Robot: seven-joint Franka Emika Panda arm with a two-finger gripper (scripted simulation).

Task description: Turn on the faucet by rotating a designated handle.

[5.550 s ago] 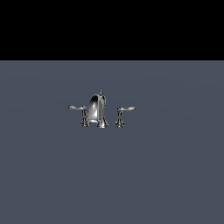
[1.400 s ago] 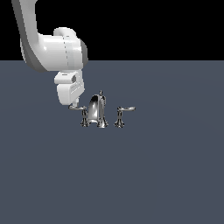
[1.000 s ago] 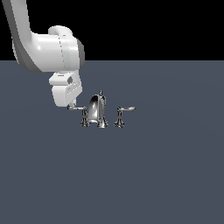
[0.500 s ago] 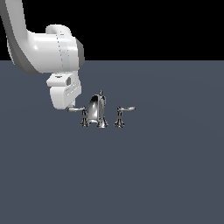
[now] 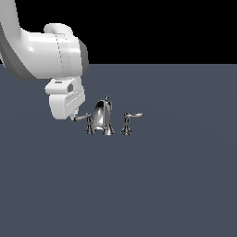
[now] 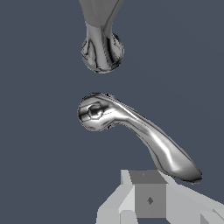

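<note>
While the gripper (image 6: 151, 199) sits right by the tip of the handle (image 6: 140, 131), and I cannot tell if it is open or shut, the chrome lever sticks out from its post, with the faucet's spout (image 6: 101, 43) just behind it.

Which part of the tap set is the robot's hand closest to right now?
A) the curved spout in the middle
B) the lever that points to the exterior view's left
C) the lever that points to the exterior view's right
B: in the exterior view the gripper sits at the tip of the handle, away from the spout.
</note>
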